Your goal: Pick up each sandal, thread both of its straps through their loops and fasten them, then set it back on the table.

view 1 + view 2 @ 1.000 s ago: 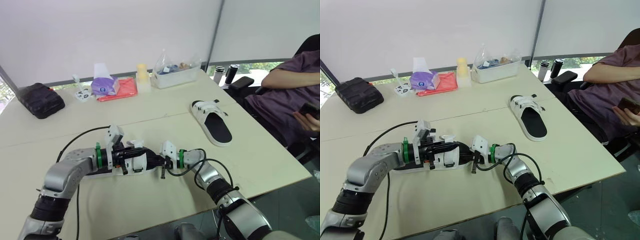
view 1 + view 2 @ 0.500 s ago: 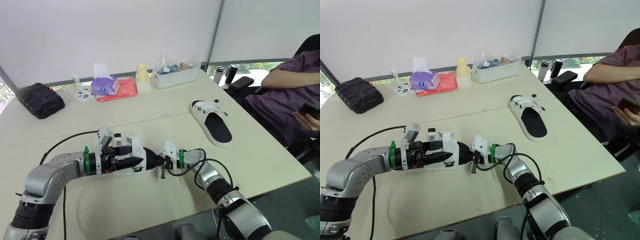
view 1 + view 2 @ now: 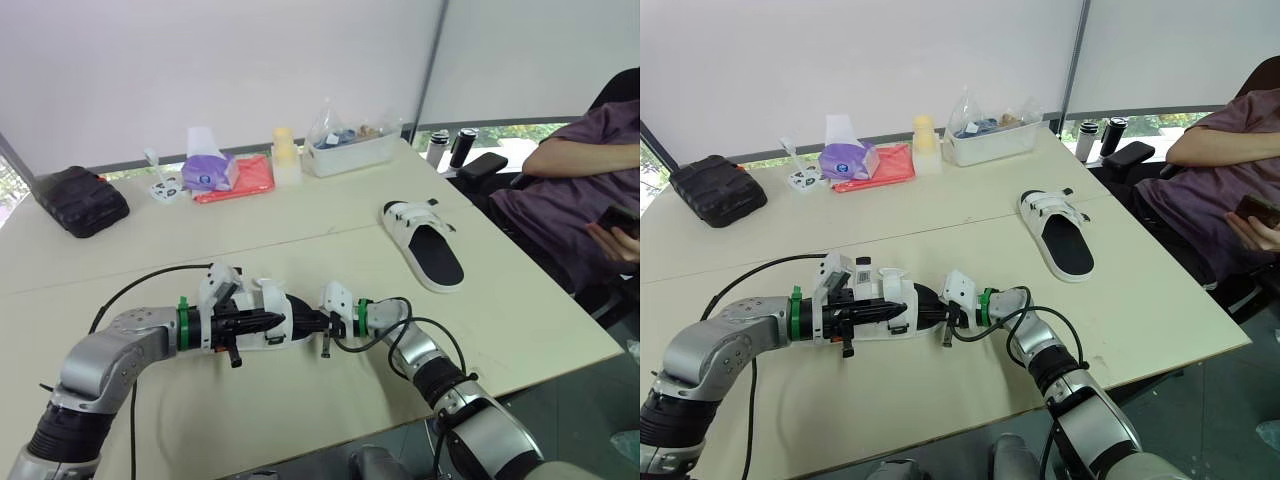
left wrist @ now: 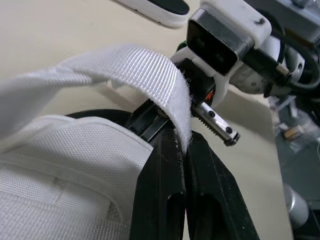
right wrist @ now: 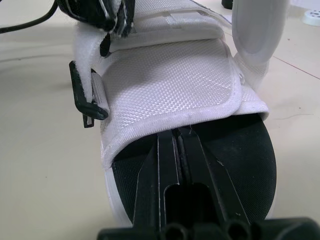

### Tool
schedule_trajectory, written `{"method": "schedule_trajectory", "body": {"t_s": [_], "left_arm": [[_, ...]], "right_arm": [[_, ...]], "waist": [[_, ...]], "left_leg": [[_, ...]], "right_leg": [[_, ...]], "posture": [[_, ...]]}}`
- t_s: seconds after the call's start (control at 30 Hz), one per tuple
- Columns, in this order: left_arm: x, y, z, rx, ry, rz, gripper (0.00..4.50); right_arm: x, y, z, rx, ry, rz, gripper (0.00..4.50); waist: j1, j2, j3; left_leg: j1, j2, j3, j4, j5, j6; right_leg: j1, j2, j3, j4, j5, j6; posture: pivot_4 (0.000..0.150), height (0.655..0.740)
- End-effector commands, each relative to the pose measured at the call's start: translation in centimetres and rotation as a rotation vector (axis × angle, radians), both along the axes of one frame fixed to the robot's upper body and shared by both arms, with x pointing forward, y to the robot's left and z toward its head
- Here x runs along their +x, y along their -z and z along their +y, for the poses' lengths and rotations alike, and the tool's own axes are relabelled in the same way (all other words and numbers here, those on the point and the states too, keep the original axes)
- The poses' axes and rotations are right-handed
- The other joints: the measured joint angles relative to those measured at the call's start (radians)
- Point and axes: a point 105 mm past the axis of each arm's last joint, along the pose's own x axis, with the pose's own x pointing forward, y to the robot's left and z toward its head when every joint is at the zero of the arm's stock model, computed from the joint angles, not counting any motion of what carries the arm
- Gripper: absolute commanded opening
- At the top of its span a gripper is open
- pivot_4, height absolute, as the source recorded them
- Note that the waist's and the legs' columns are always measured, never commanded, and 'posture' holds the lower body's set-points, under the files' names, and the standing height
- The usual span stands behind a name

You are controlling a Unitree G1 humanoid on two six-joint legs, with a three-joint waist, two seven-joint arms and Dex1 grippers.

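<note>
Black-fingered left gripper [image 4: 181, 145], pinching the white webbing strap [image 4: 140, 67]. Right gripper [image 5: 179, 132], fingers pressed together under the mesh flap of the near sandal [image 3: 268, 322], lower centre of frame. Step: threading, apparently. Next: steer the strap end into its black loop [image 5: 86, 102], with the sandal held steady.

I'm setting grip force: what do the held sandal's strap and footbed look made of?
The strap looks like white woven webbing: ribbed weave, fuzzy edge, maybe hook-and-loop. The footbed is matte black, probably foam or rubber; can't tell which.
</note>
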Motion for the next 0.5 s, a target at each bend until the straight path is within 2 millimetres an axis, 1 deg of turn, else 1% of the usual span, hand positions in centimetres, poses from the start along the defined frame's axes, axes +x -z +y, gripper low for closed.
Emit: {"method": "schedule_trajectory", "body": {"t_s": [0.03,0.1,0.23,0.3,0.4,0.5], "left_arm": [[-0.4,0.6,-0.3,0.067,0.054,-0.067,0.1],[-0.6,1.0,-0.2,0.106,0.078,-0.086,0.1],[0.1,1.8,0.2,0.173,0.068,-0.154,0.1],[0.3,2.0,0.1,0.185,0.076,-0.175,0.1],[-0.2,2.4,-0.1,0.198,0.118,-0.177,0.1],[0.1,1.0,-0.5,0.083,0.08,-0.138,0.1]], "right_arm": [[-2.1,7.6,-3.1,-0.238,0.069,0.226,0.0],[-2.1,7.6,-3.0,-0.238,0.068,0.226,0.0],[-2.1,7.7,-3.0,-0.238,0.066,0.227,0.0],[-2.1,7.7,-3.0,-0.239,0.066,0.226,0.0],[-2.2,7.7,-3.0,-0.239,0.066,0.226,0.0],[-2.1,7.7,-3.1,-0.239,0.069,0.226,0.0]], "waist": [[0.0,0.0,0.0],[0.0,0.0,0.0],[0.0,0.001,0.0],[0.001,0.001,0.0],[0.0,0.001,0.0],[0.0,0.001,0.0]], "left_leg": [[0.0,0.0,0.0,0.0,0.0,0.0],[0.0,0.0,0.0,0.0,0.0,0.0],[0.0,0.0,0.0,0.0,0.0,0.0],[0.0,0.0,0.0,0.0,0.0,0.0],[0.0,0.0,0.0,0.0,0.0,0.0],[0.0,0.0,0.0,0.0,0.0,0.0]], "right_leg": [[0.0,0.0,0.0,0.0,0.0,0.0],[0.0,0.0,0.0,0.0,0.0,0.0],[0.0,0.0,0.0,0.0,0.0,0.0],[0.0,0.0,0.0,0.0,0.0,0.0],[0.0,0.0,0.0,0.0,0.0,0.0],[0.0,0.0,0.0,0.0,0.0,0.0]], "posture": [[0.15,0.74],[0.15,0.74],[0.15,0.74],[0.15,0.74],[0.15,0.74],[0.15,0.74]]}}
